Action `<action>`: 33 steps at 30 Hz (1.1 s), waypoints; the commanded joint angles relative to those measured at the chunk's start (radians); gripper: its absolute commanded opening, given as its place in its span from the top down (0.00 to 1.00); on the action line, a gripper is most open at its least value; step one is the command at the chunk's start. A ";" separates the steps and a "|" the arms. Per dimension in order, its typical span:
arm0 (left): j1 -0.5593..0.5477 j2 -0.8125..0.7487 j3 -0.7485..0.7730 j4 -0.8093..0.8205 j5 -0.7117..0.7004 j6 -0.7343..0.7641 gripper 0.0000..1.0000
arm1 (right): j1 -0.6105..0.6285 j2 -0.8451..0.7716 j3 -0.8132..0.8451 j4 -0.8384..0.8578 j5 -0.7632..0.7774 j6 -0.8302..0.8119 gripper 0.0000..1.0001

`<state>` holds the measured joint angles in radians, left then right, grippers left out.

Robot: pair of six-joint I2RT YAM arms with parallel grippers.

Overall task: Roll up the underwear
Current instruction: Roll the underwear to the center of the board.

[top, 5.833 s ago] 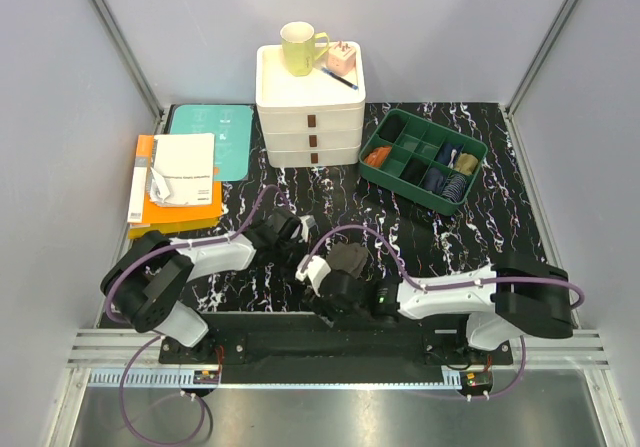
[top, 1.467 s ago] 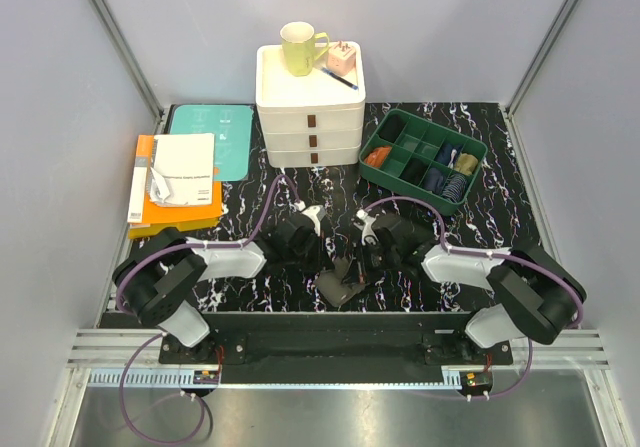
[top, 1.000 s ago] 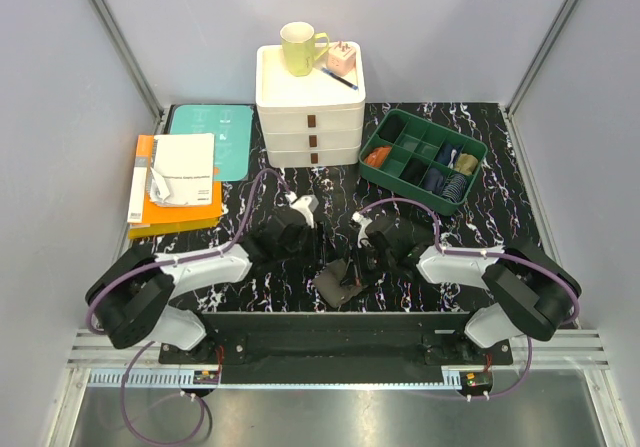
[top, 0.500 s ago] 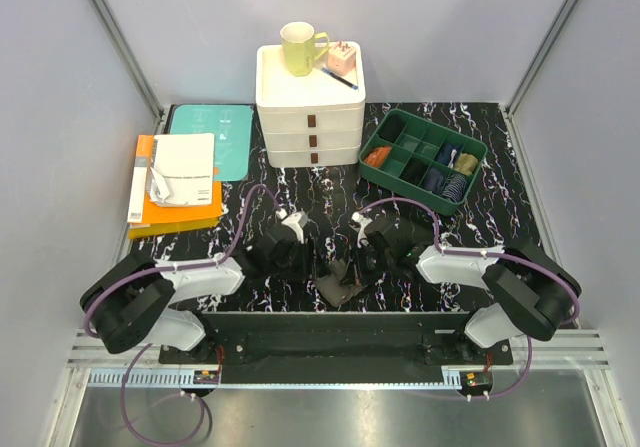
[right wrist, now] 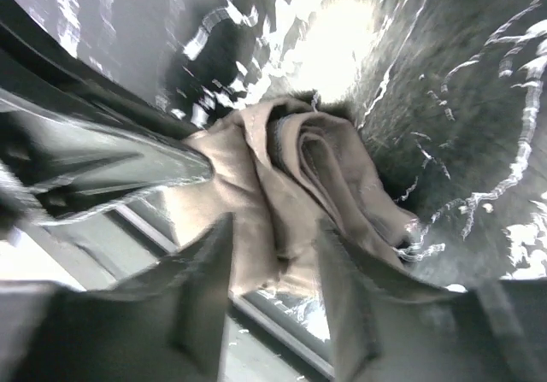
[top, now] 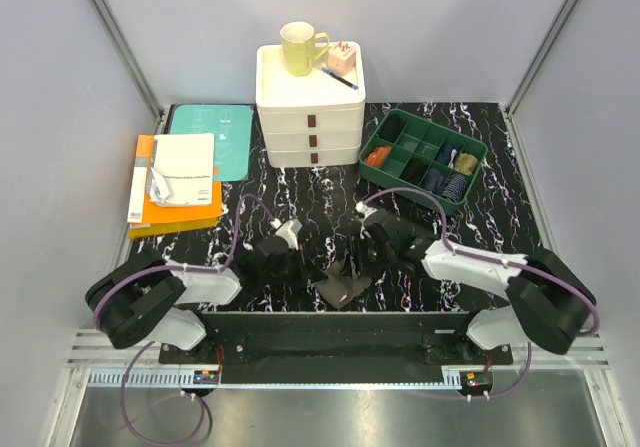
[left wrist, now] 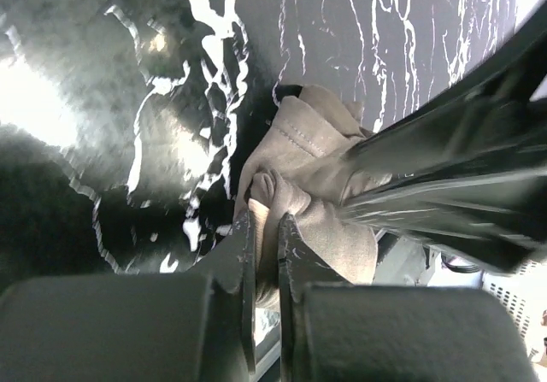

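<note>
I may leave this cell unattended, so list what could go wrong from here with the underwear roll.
1. The right gripper stands open around the olive-brown underwear, so only the left gripper pinches a fold; the loose roll may unwind.
2. The bundle lies by the near edge of the table; a pull toward the arm bases could drag it off.
3. Both grippers work close together over it and could bump.

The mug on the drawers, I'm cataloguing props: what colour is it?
Pale yellow-green. The mug shows best in the top external view.
</note>
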<state>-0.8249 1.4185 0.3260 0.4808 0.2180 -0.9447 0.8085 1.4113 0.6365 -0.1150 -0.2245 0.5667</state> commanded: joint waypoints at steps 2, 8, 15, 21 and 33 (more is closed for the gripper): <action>-0.036 -0.166 -0.086 -0.050 -0.211 -0.039 1.00 | 0.008 -0.198 0.054 -0.144 0.166 0.133 0.45; -0.128 -0.368 -0.128 -0.237 -0.511 -0.126 1.00 | 0.008 -0.241 -0.064 -0.054 0.108 0.352 0.43; -0.209 -0.385 -0.108 -0.300 -0.582 -0.114 1.00 | 0.038 -0.173 -0.100 0.155 0.043 0.340 0.40; -0.214 -0.300 -0.015 -0.346 -0.502 -0.016 1.00 | 0.165 -0.193 -0.002 0.138 0.135 0.035 0.38; -0.212 -0.288 0.104 -0.531 -0.474 0.015 1.00 | 0.412 -0.043 0.028 0.242 0.355 -0.283 0.36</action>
<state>-1.0332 1.1286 0.3828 -0.0006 -0.2680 -0.9531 1.1694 1.3376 0.6445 0.0364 0.0196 0.4091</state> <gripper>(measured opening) 0.071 0.640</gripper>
